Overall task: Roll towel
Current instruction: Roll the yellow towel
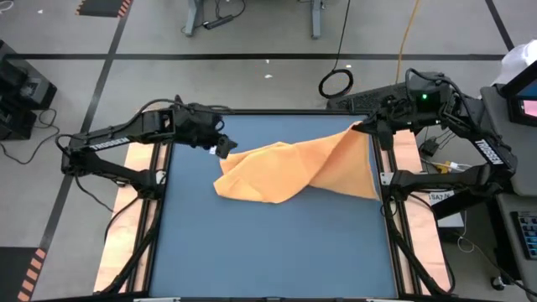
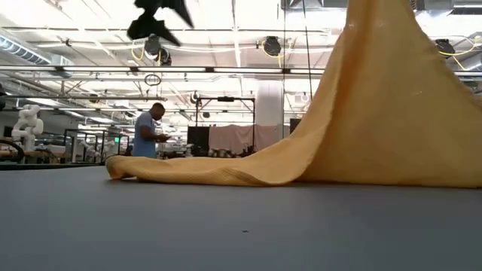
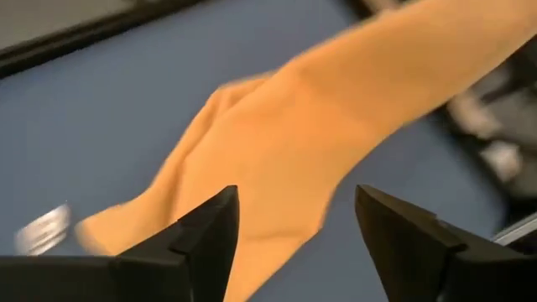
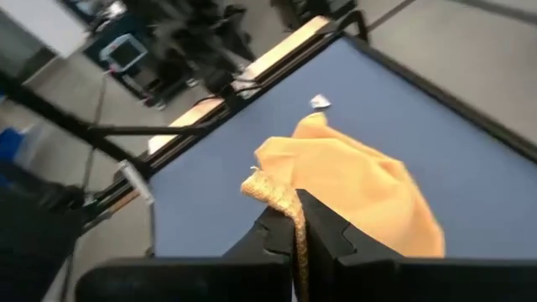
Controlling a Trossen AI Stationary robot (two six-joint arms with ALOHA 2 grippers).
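Towel point(image 1: 294, 168) drapes across blue table point(image 1: 277, 252).

Overhead and table-level cameras (plus wrists) share the towel point(image 1: 294, 170).

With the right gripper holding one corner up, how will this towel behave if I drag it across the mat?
Likely floppy: the towel drapes in a slack tent from the right gripper, shut on its edge. It probably trails and bunches rather than sliding flat, since its far end lies crumpled on the table. The left gripper hangs open above it.
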